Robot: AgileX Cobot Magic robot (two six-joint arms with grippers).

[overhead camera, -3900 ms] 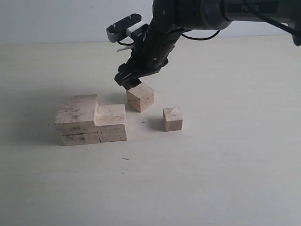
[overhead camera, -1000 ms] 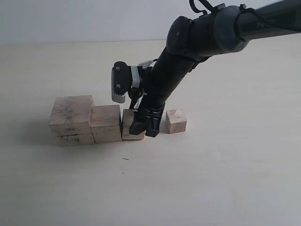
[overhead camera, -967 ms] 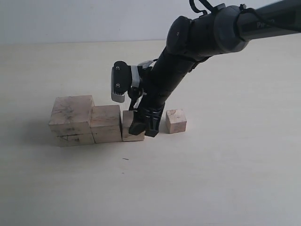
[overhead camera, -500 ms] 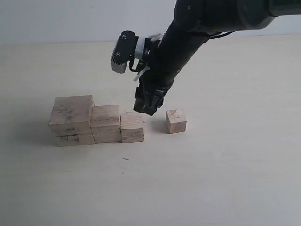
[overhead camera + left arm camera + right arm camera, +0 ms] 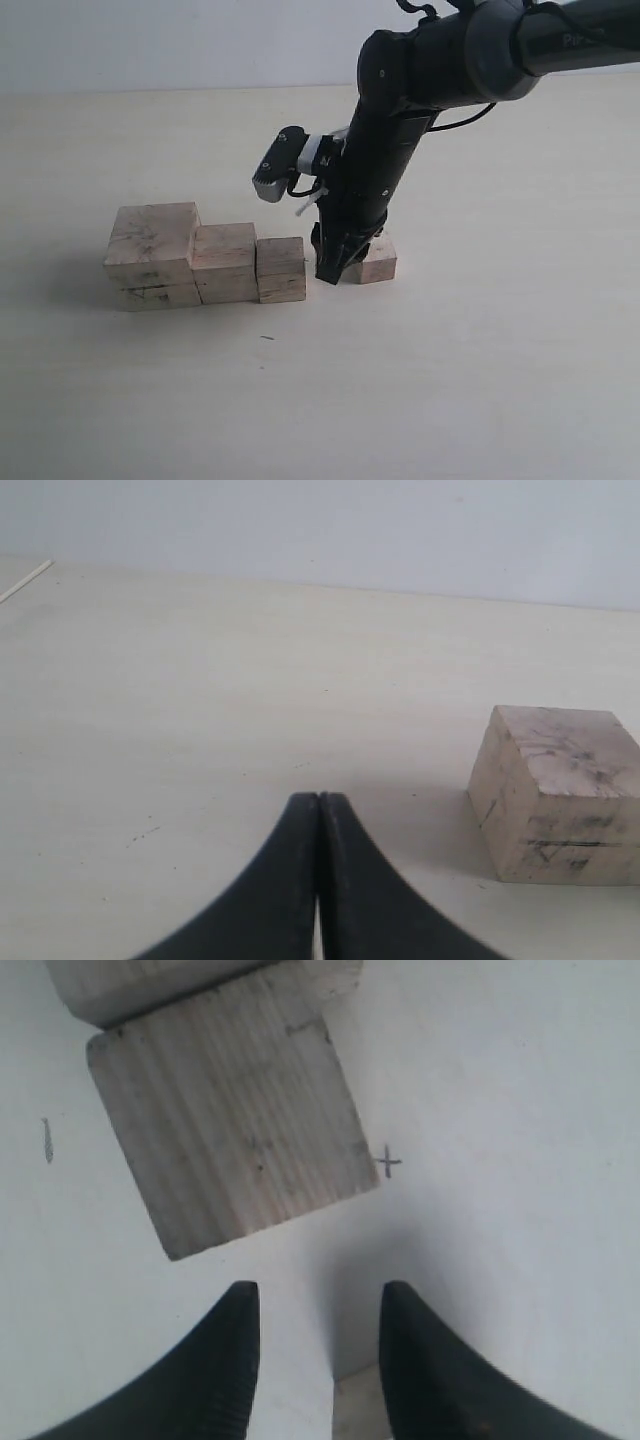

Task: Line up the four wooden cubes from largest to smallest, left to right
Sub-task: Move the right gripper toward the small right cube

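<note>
The right gripper (image 5: pixel 334 272) points down at the table (image 5: pixel 450 380), fingers (image 5: pixel 232 1360) narrowly parted, empty. The smallest cube (image 5: pixel 380 265) sits just beside them. The third cube (image 5: pixel 281 268), second cube (image 5: pixel 225 262) and largest cube (image 5: pixel 150 255) touch in a row on their other side. The left gripper (image 5: pixel 318 880) is pressed shut, empty.

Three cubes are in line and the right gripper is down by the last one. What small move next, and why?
Probably nudge the right gripper left against the third cube, pressing it snug against the second cube. The smallest cube stands apart from the third cube, and the gripper is in that gap, beside the cube rather than around it.
</note>
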